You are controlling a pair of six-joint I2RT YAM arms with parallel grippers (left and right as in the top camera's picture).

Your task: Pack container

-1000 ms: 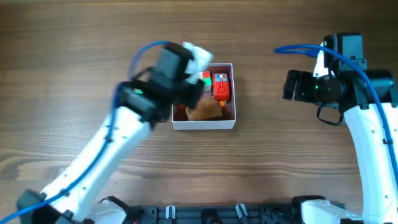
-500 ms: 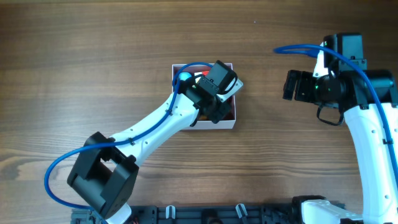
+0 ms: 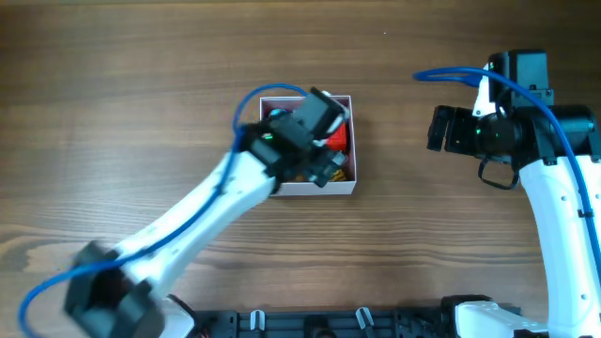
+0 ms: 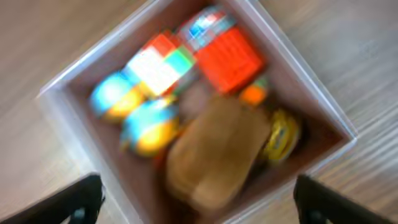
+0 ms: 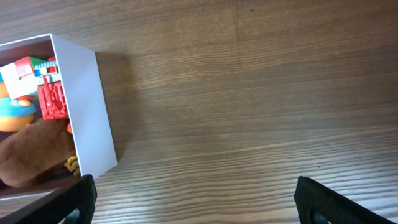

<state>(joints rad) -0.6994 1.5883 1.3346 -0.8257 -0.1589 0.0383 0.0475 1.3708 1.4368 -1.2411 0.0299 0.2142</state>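
Observation:
The container [image 3: 310, 190], a shallow white-walled square box with a dusty-pink inside, sits at the table's middle. It holds a brown plush [image 4: 211, 149], a red block toy [image 4: 227, 59], a white, red and green cube [image 4: 158, 62], blue-and-yellow round toys [image 4: 143, 124] and a small yellow piece [image 4: 280, 134]. My left gripper [image 3: 319, 141] hovers right over the box, open [image 4: 199, 205], fingers spread wide with nothing between them. My right gripper [image 3: 437, 129] hangs open [image 5: 196, 202] over bare wood to the right of the box, which shows at the left edge [image 5: 84, 106] of its view.
The wooden table [image 3: 113, 75] stretches bare around the box. The left arm [image 3: 188, 225] runs diagonally from the front left to the box. The right arm's base [image 3: 563, 235] stands at the front edge, right of the middle.
My left gripper has moved lower over the container and its jaws have spread wide. The left arm's rear part has swung leftward. The right arm has not moved.

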